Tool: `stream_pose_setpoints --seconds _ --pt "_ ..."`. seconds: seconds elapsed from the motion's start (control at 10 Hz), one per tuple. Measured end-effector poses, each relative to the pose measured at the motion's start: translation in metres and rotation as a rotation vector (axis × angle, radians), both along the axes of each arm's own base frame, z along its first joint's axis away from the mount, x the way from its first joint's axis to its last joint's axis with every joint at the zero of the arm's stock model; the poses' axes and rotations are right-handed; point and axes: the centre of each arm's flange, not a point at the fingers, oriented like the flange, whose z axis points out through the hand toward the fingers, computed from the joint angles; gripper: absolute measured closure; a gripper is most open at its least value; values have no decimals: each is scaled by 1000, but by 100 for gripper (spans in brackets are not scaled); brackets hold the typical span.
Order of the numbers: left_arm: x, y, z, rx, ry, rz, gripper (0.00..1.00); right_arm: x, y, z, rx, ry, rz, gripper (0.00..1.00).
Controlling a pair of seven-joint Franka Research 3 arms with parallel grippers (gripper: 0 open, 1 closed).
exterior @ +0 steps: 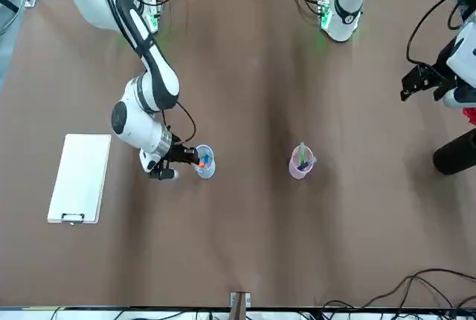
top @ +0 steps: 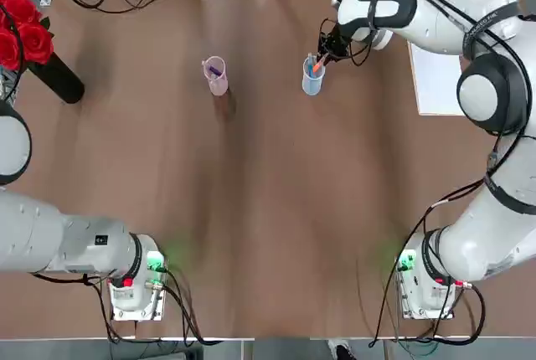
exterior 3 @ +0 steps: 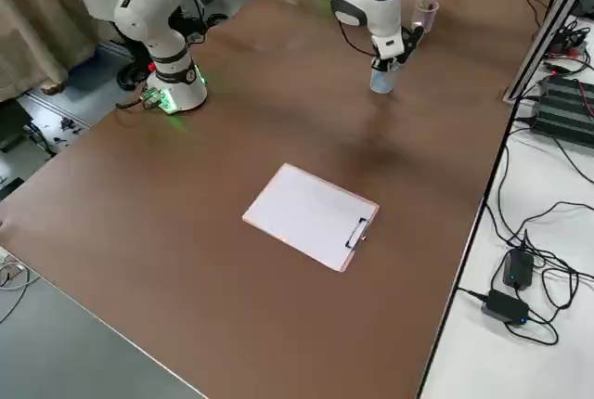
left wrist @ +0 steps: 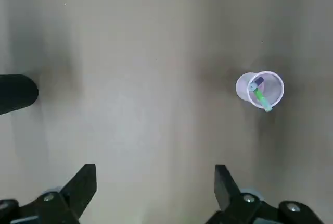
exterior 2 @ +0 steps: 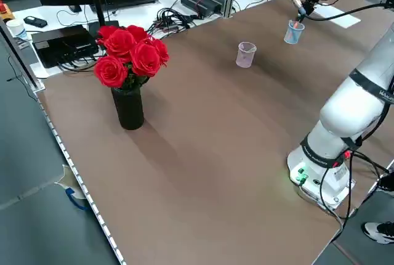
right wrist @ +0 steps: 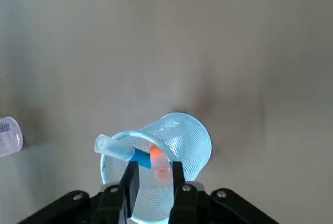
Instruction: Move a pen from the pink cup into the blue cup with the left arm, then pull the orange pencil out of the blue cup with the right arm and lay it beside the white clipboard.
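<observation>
The blue cup (right wrist: 179, 135) stands at the far middle-right of the table (top: 268, 209) and holds the blue pen (right wrist: 139, 156) and the orange pencil (right wrist: 157, 157). My right gripper (right wrist: 153, 174) hangs over the cup's rim, its fingers a narrow gap apart on either side of the pencil's top end. In the top view the right gripper (top: 322, 56) reaches the blue cup (top: 312, 77) from the clipboard's side. The pink cup (top: 216, 75) stands to the left of it with a purple pen inside. My left gripper (left wrist: 153, 193) hovers wide open and empty, high over the table's left side.
The white clipboard (exterior: 80, 177) lies flat at the robot's far right, partly under the right arm in the top view. A black vase of red roses (top: 54, 75) stands at the far left. Cables and boxes line the far edge beyond the table.
</observation>
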Motion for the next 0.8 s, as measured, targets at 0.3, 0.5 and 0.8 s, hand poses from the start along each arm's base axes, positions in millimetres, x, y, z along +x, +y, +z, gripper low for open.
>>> stream_pose_setpoints --seconds 0.3,0.5,0.8 --pt "1 -3 -2 0 3 -4 0 -1 0 -1 0 2 0 74" --pt "1 -3 -2 0 4 -4 0 -1 0 -1 1 3 -1 81" --pt "1 -3 -3 0 5 -4 0 0 0 0 3 2 -3 84"
